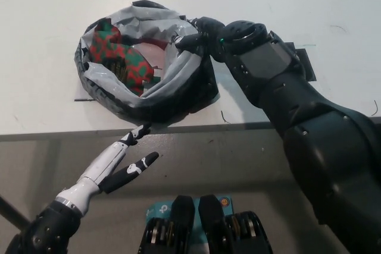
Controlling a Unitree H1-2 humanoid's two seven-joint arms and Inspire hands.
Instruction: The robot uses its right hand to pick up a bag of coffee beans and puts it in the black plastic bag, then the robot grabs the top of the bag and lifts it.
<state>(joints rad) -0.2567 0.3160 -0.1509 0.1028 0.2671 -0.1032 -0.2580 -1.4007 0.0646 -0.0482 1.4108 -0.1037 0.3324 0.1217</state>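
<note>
Right now the black fingers (189, 41) of the right hand (205, 34) look pinched together on the rolled rim of the black plastic bag (178, 90), at about two o'clock on its mouth, though the film folds over them and I cannot see how much they have caught. From there the black arm runs back toward five o'clock and out at the lower right. The bag sits on the white table (41, 22) near its front edge, its mouth open upward and its rim rolled down into a thick ring showing grey lining. Inside, toward ten o'clock, lies the bag of coffee beans (116, 56), red and green patterned, its long axis running roughly from ten to four o'clock, tilted against the inner wall. I judge the plastic to be thin, soft and slippery, so it will stretch and slide unless a good bunch of the rim is gathered; a hold on one side only will tip the mouth and let the load swing. The coffee pack looks dense enough to sag to the lowest point once lifted, so the rim opposite may collapse inward. The white left hand (122, 159) rests below the table edge at about seven o'clock, fingers apart and holding nothing. A dark flat piece (303, 63) lies on the table behind the right arm.
</note>
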